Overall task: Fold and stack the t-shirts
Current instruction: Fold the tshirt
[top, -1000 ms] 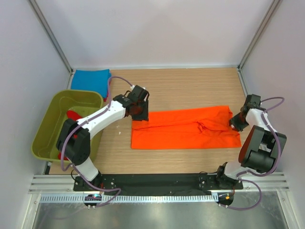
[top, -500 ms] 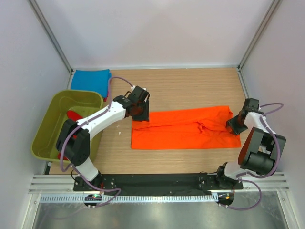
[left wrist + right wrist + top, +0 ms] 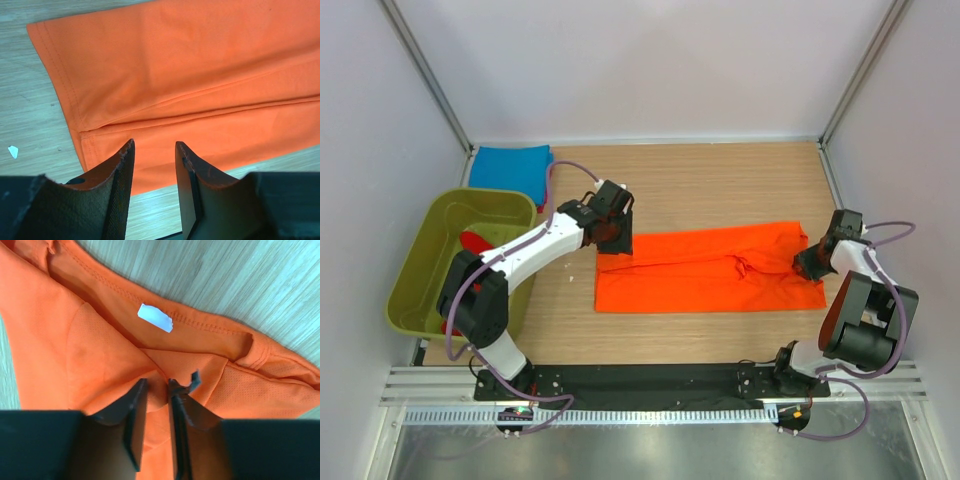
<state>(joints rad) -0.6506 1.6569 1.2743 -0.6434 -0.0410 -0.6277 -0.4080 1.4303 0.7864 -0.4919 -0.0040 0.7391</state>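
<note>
Overall: an orange t-shirt (image 3: pixel 705 270) lies on a wooden table (image 3: pixel 720 180), folded into a long band that stretches between the two hands.
Left hand (image 3: pixel 154 145): released, its fingers spread and holding nothing; the shirt's hem end lies just beneath and ahead of its fingertips, probably so it can take that end for the next fold.
Right hand (image 3: pixel 157 385): clenched on a raised pinch of orange cloth at the collar end, it appears; the white neck label (image 3: pixel 155 318) sits just ahead of its fingertips.
Why held so: judging by the layout, one hand at each end lets the band be lifted or folded across evenly.
Blue t-shirt (image 3: pixel 510 168): folded flat, well beyond and outward of the left hand.
Olive-green tub (image 3: pixel 440 245): beside the left arm, outward of the hand, with red t-shirts (image 3: pixel 475 242) inside.
White scrap (image 3: pixel 13 151): on the table near the left hand, off the shirt.
In the way: nothing lies on the shirt between the hands.
</note>
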